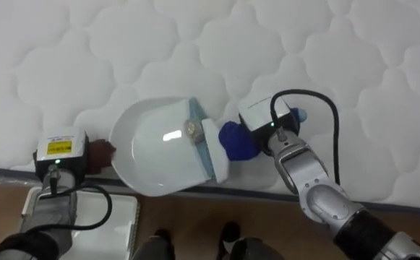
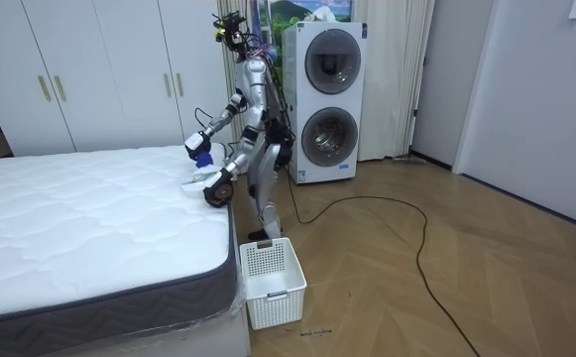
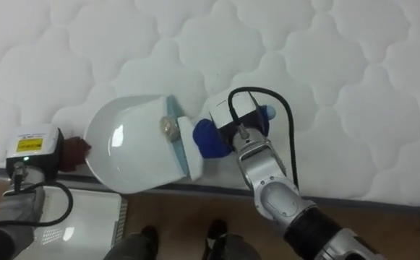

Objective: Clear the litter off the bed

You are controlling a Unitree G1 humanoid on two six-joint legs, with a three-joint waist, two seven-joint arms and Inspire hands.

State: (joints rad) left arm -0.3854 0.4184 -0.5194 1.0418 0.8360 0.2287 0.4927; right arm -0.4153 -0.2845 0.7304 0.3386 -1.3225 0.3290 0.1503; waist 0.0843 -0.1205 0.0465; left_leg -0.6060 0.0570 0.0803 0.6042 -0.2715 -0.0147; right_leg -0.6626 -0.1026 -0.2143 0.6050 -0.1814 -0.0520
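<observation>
The left hand [image 1: 87,155] comes in at the lower left, at the bed's [image 1: 340,58] near edge. A dark tip of it touches the left rim of the cap [image 1: 163,155]. The rest of its fingers sit under the wrist box, so I cannot tell whether they are straight or curled.

Below that arm, on the floor against the bed's side, stands a white basket [image 2: 273,283]. In the room view it looks empty.

The cap, white and glossy with a pale blue band and a white brim, is held up right at the bed's near edge, between the two hands. There is no loose thing I can see on the quilted top.

A blue lump [image 1: 235,141] presses on the brim just beside the right hand [image 1: 267,126]. I cannot tell whether it is part of that hand or something held, nor how the fingers are set.

The robot stands at the bed's side, bent a little over it, with the basket near its feet.

As I judge it, the job is near its end but not done. The cap is lifted, but nothing is in the basket. What is left is to carry the cap over and drop it in the basket.
</observation>
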